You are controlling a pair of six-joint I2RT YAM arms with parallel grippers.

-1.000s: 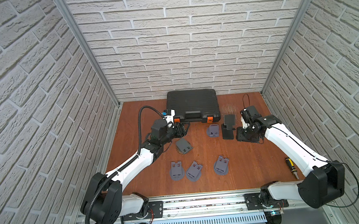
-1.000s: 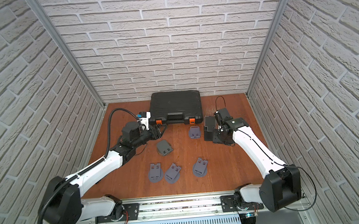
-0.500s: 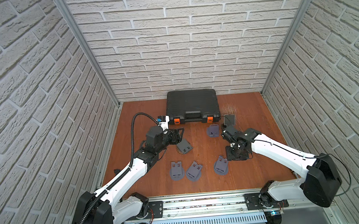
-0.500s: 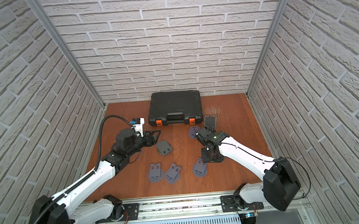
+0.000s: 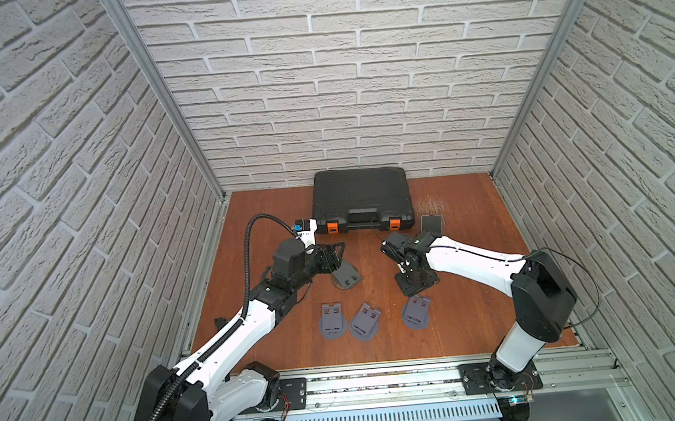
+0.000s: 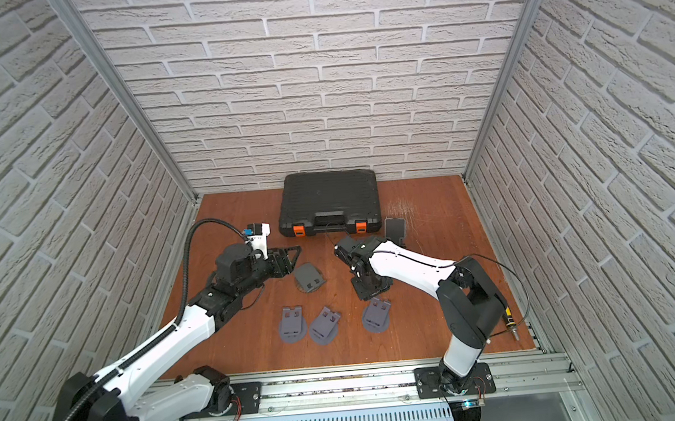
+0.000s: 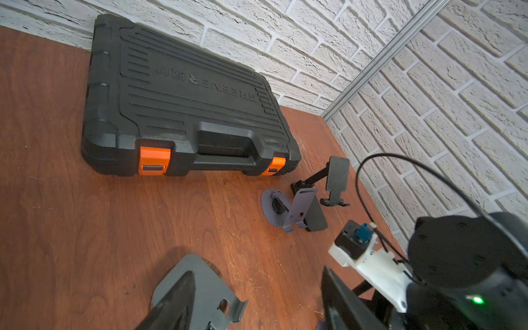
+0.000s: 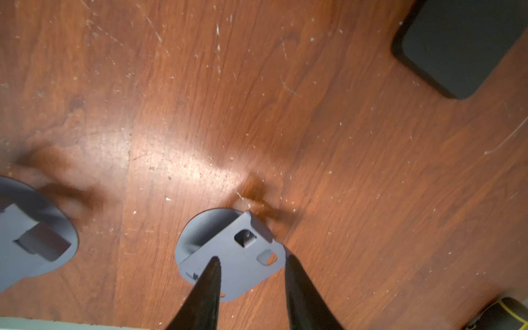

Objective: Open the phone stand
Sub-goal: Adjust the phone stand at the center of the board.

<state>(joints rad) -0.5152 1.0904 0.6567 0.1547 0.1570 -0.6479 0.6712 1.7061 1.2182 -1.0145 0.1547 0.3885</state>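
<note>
a wooden table (image 5: 482, 315) seen from above. a black tool case (image 5: 361, 197) at the back serves as the marker for every place.

farthest in front of the case, three folded grey phone stands lie flat in a row. a second ago the right gripper (image 8: 251, 257) was in front and to the right of the case's right latch. it has swung forward and now points down over the target stand (image 5: 416, 313), the right-hand one of the row. its fingers have narrowed but are still apart. in the wrist view one tip is over the stand's flat plate and the other is at the plate's edge, with nothing clamped. whether they touch it cannot be told. the middle stand (image 5: 364, 321) and the left-hand stand (image 5: 332, 322) lie alone.

about midway to the case, a fourth folded stand (image 5: 346, 278) lies under the left gripper (image 7: 256, 270). its fingers are spread wide and hold nothing, and this arm has drawn back slightly from the case.

just in front of the case's right latch are an opened grey stand (image 7: 300, 211) and an opened black stand (image 7: 337, 175), both propped up and free.

the two by the latch look finished, and work has likely turned to the next folded stand. that one is not yet gripped or opened.
</note>
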